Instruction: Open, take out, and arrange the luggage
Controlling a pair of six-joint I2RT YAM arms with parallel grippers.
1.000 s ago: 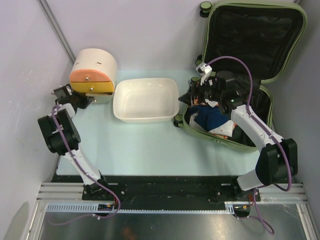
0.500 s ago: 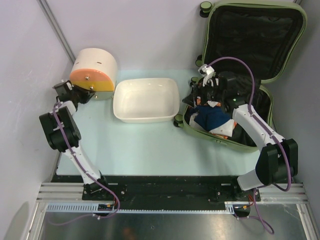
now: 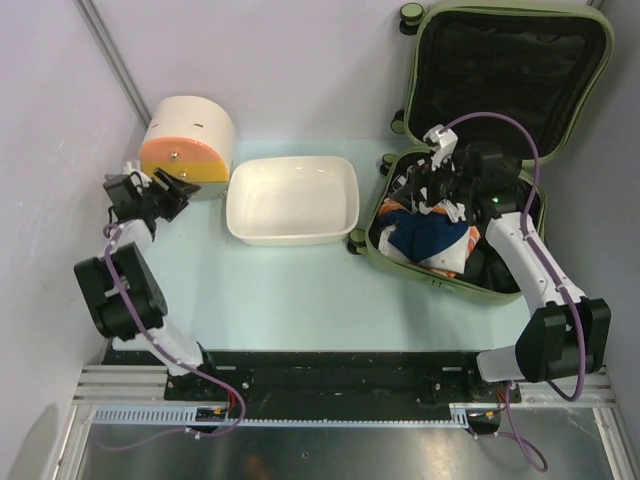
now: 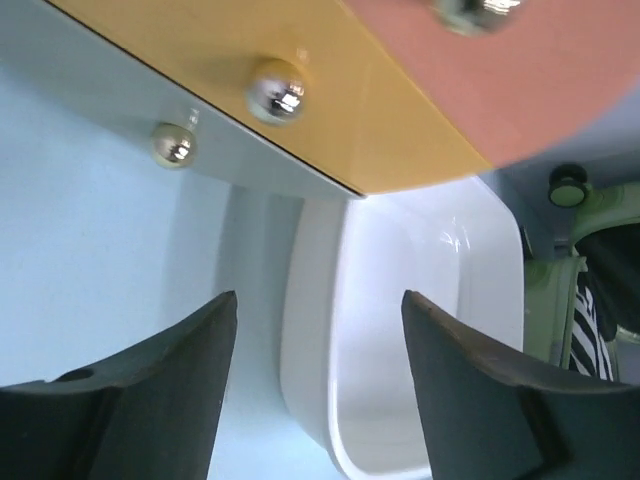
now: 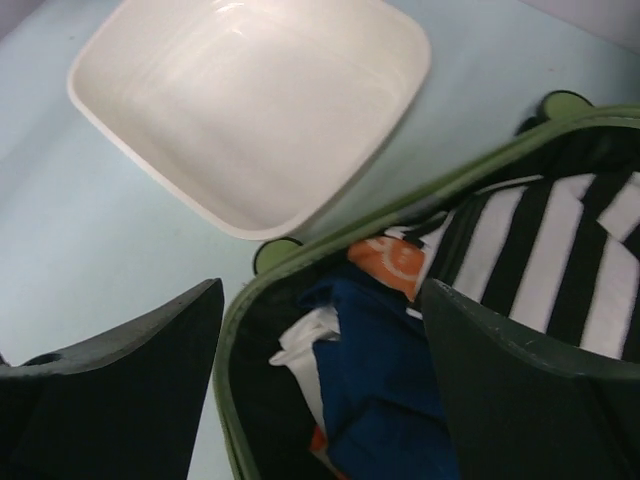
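Note:
The olive-green luggage (image 3: 510,70) lies open at the right, its lid leaning back and showing the black lining. Its lower half holds a pile of clothes: a blue garment (image 3: 425,235), a striped piece (image 5: 560,260) and an orange-printed one (image 5: 390,265). My right gripper (image 3: 420,190) hovers open over the far-left part of that pile, above the luggage's green rim (image 5: 330,250), with nothing between its fingers. My left gripper (image 3: 165,190) stands open just in front of the round drawer box (image 3: 185,140), holding nothing.
The drawer box's yellow front (image 4: 330,110) carries silver knobs (image 4: 277,90) and sits shut. A white tub (image 3: 292,198) stands between the box and the luggage. Walls close in at the left and back. A luggage wheel (image 5: 275,255) pokes out toward the tub.
The drawer went in from pulled out to shut. My left gripper then opened and rose. My right gripper shifted right over the clothes.

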